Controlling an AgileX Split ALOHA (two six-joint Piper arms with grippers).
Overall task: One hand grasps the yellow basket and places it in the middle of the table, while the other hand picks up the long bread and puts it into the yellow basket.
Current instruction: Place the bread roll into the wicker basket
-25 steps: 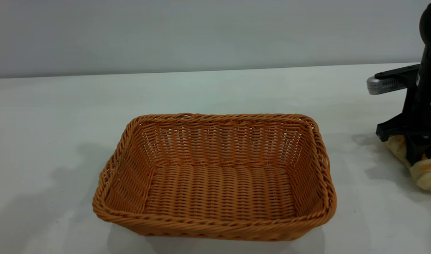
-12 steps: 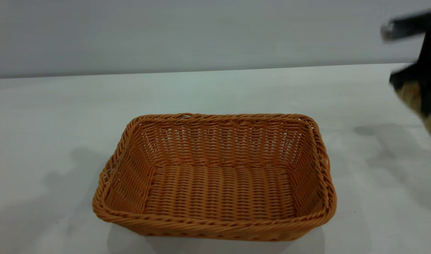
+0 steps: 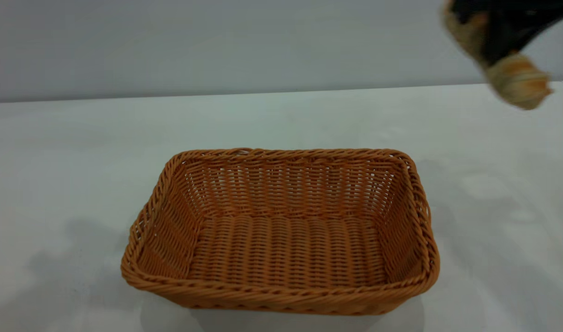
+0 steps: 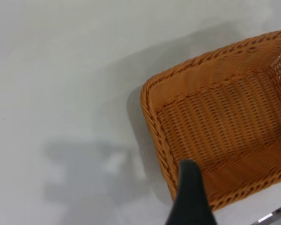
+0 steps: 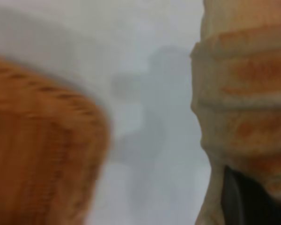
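The yellow basket (image 3: 281, 297), an orange-tan wicker tray, stands empty on the white table (image 3: 55, 161) at the middle front. My right gripper (image 3: 502, 39) is shut on the long bread (image 3: 518, 80) and holds it high in the air, above and to the right of the basket. In the right wrist view the striped bread (image 5: 243, 93) hangs close by, with the basket (image 5: 37, 140) below and to one side. My left gripper (image 4: 229, 208) is open and empty above a corner of the basket (image 4: 215, 117). It is outside the exterior view.
A plain grey wall runs behind the table. Bare white tabletop lies on every side of the basket. Soft arm shadows fall on the table to the left and right of the basket.
My right gripper has lifted the long bread off the table at the right edge, risen well above it and shifted left towards the basket. The basket has not moved.
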